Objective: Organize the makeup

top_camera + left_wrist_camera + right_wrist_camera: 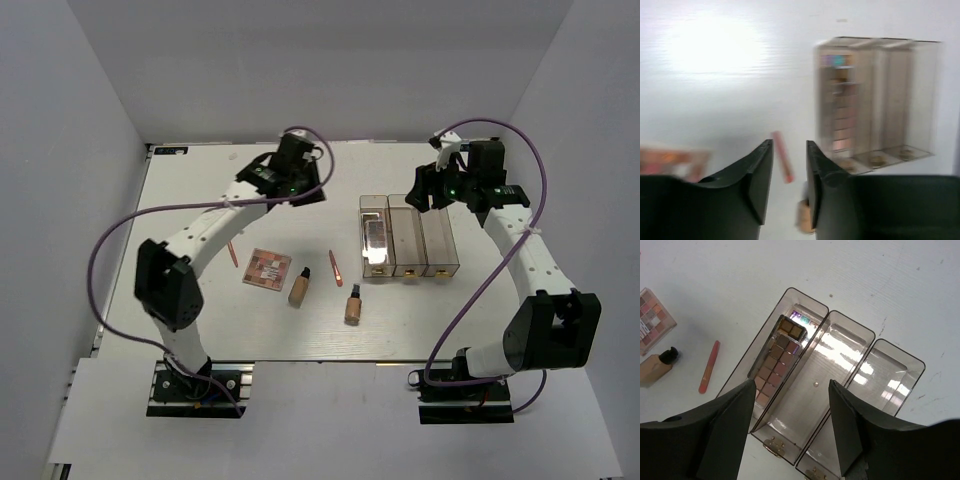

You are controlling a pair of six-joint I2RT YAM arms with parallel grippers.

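Note:
A clear three-compartment box (440,240) stands right of centre, with overlapping eyeshadow palettes (376,243) in its left compartment. A square pink palette (267,268), two beige bottles with black caps (299,287) (354,304) and a thin pink stick (336,268) lie on the table to its left. A second pink stick (232,252) lies by the left arm. My left gripper (790,145) is open narrowly and empty above the stick (781,156). My right gripper (791,385) is open wide and empty above the box (840,370), and its view shows the palettes (777,360) inside.
The box's middle and right compartments hold nothing. White walls close in the table (200,180) on the left, back and right. Purple cables loop over both arms.

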